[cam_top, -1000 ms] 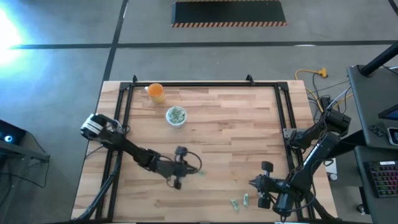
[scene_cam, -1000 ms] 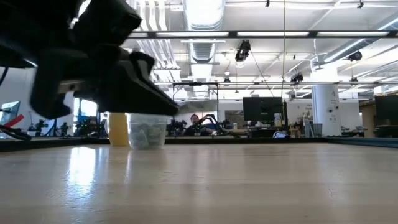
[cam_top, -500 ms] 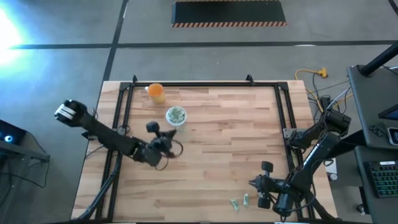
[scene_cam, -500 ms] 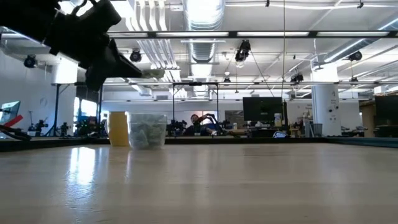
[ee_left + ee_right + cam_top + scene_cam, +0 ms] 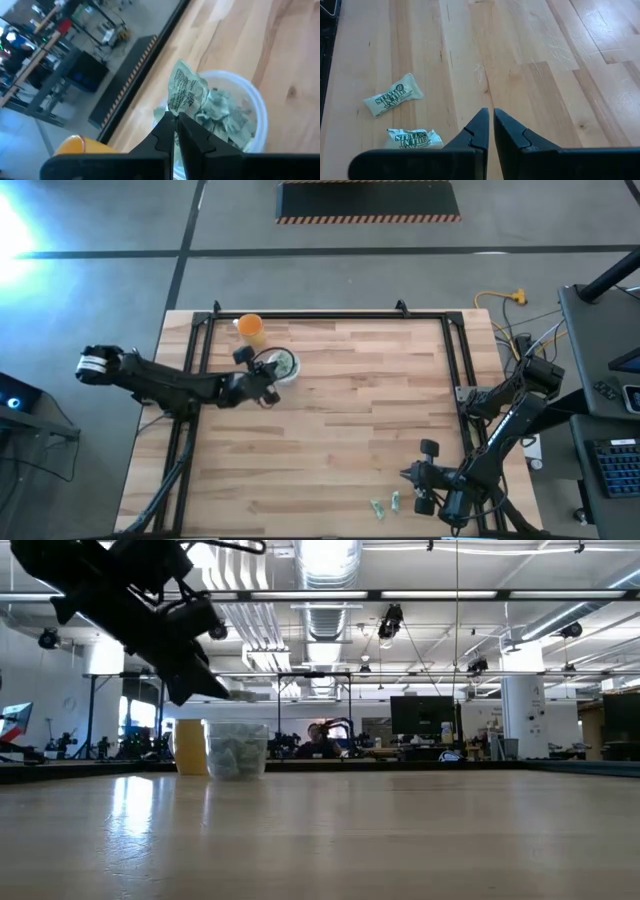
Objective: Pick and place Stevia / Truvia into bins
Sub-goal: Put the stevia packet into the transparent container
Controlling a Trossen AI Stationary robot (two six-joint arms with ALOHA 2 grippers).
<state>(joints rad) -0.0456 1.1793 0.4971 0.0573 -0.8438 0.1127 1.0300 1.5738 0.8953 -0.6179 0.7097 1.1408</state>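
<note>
The left gripper (image 5: 268,372) hangs over the clear cup (image 5: 285,367), which stands near the far left part of the wooden desk (image 5: 360,410). Its fingers (image 5: 192,139) are clenched on a crumpled green-and-white sachet (image 5: 186,92), held just above the cup's mouth. In the left wrist view the cup (image 5: 250,107) already holds a heap of sachets inside its whitish rim. From the low view the left gripper (image 5: 215,690) sits above the cup (image 5: 237,749), with the pinched sachet sticking out level over the rim.

An orange cup (image 5: 250,329) stands just beside the clear one, toward the desk's far left corner, apart from it. In the low view the orange cup (image 5: 188,746) shows partly behind the clear cup.

The right gripper (image 5: 407,473) waits low over the near right part of the desk, clenched with nothing between its fingers (image 5: 507,127). Two loose sachets (image 5: 386,505) lie flat on the wood near it; in the right wrist view one sachet (image 5: 393,101) lies tilted and another (image 5: 414,138) lies just beside the gripper's fingers. A black frame (image 5: 330,317) borders the desk.
</note>
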